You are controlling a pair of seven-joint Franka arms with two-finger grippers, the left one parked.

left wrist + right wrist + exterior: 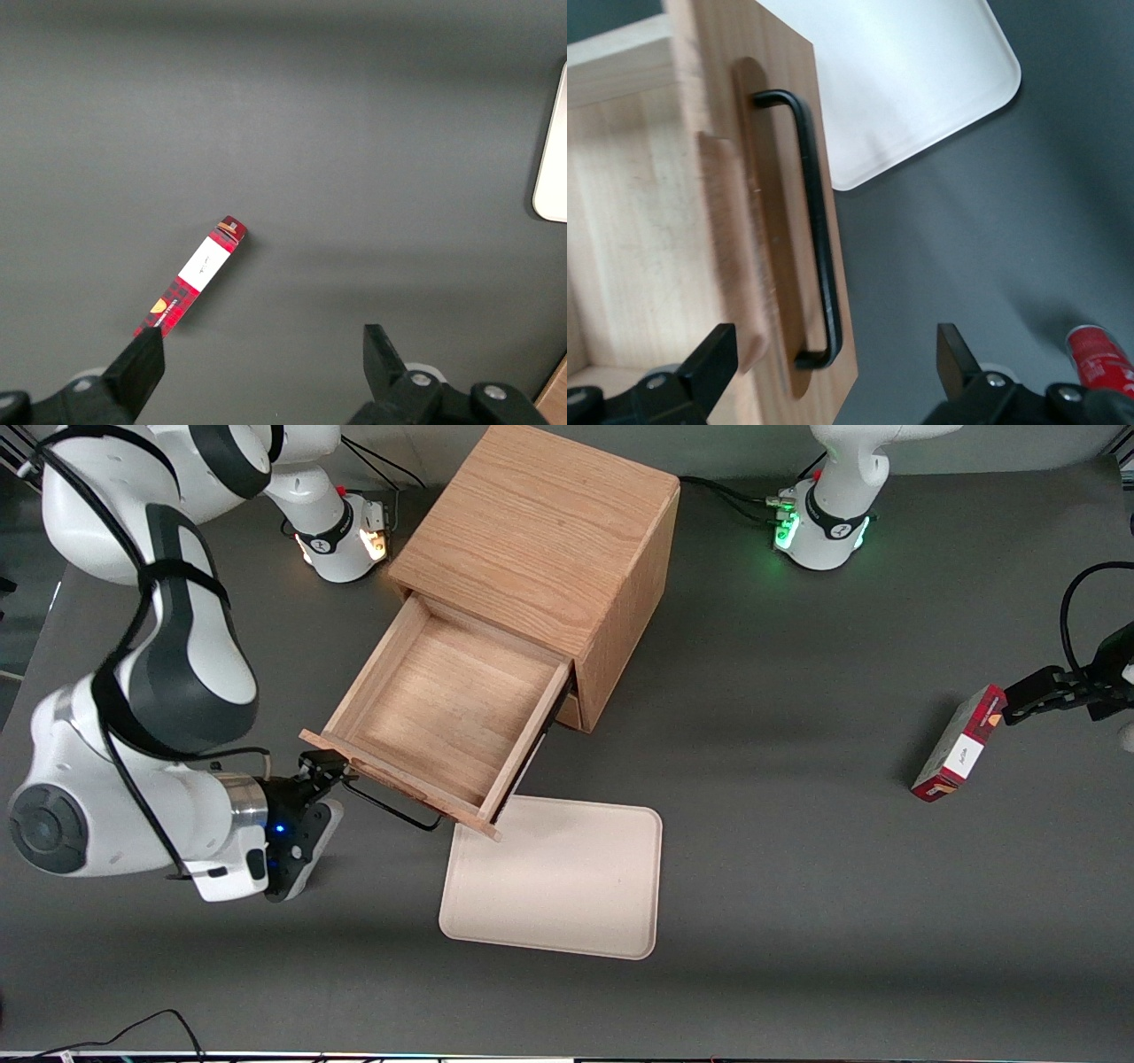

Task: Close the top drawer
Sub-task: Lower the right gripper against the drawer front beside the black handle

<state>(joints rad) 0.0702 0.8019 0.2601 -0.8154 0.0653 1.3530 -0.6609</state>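
Note:
The oak cabinet (540, 540) stands mid-table with its top drawer (443, 708) pulled far out and nothing inside it. A black wire handle (394, 808) runs along the drawer front (788, 221). My right arm's gripper (330, 771) is open at the end of the drawer front toward the working arm's end of the table. In the right wrist view the gripper (833, 354) has its fingers (713, 354) spread wide. The front panel's end and the end of the handle (815, 230) lie between them, and neither finger touches.
A cream tray (558, 877) lies flat on the table just in front of the open drawer, nearer the front camera; its rounded corner (904, 80) shows past the drawer front. A red box (961, 744) lies toward the parked arm's end.

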